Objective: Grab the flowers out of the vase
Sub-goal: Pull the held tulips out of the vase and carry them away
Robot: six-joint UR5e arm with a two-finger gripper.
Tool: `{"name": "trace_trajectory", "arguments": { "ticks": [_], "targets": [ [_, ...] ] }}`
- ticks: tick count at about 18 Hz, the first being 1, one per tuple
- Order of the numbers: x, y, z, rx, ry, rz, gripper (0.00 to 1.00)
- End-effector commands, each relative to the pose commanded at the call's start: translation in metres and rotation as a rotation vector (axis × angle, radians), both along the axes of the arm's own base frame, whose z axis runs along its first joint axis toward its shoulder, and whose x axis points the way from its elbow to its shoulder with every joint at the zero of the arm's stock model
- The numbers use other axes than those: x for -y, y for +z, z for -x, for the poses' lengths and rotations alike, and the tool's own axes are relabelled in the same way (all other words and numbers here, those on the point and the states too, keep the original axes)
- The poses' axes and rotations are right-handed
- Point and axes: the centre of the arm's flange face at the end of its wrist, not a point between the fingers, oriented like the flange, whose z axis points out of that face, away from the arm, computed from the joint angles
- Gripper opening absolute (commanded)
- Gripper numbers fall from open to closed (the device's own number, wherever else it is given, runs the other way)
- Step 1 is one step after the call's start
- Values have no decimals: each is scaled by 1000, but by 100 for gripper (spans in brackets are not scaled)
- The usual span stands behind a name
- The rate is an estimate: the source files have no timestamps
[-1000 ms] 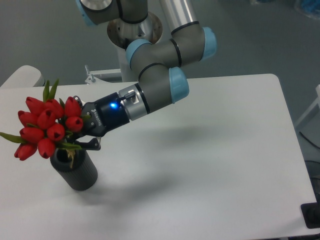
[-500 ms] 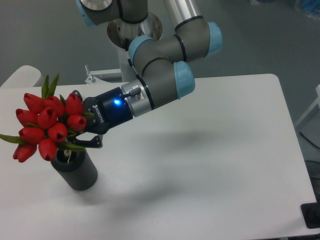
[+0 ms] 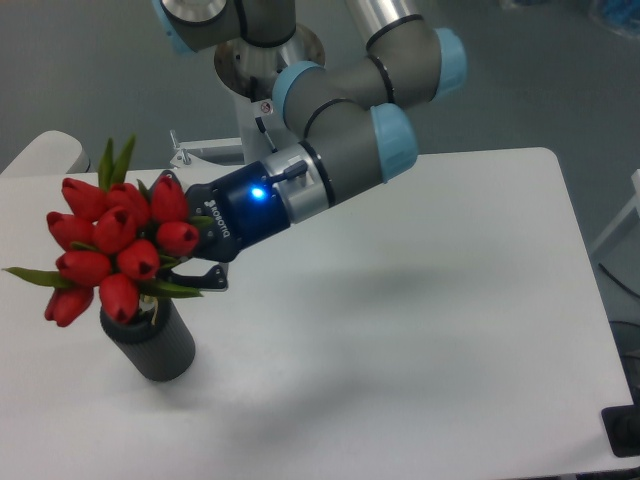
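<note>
Since the earlier frames, arm and bunch have shifted up and to the right together; the red heads now sit higher above the vase mouth. Gripper [image 3: 188, 262] comes in from the right, tilted down toward the left, fingers clenched on the flowers [image 3: 115, 245] at the base of the heads, where leaves and stems gather. Buds lie just left of the fingertips, fanned out and leaning left, with one green leaf sticking out at far left and two upright at the top. Vase [image 3: 150, 343] stands upright on the white table [image 3: 420, 330], directly under the bunch. Stem ends appear to reach the vase mouth; cannot tell whether they are clear of it. Blue light glows on the gripper body.
</note>
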Motion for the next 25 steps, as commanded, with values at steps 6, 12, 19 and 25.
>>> {"name": "trace_trajectory", "arguments": {
  "ticks": [6,12,19,25],
  "targets": [
    [7,-4,43,-6,60,21,4],
    [10,-15,85,-135,167,144,4],
    [19,-28,104,-314,282,338,0],
    [26,-47,108,-511,329,517,0]
  ]
}}
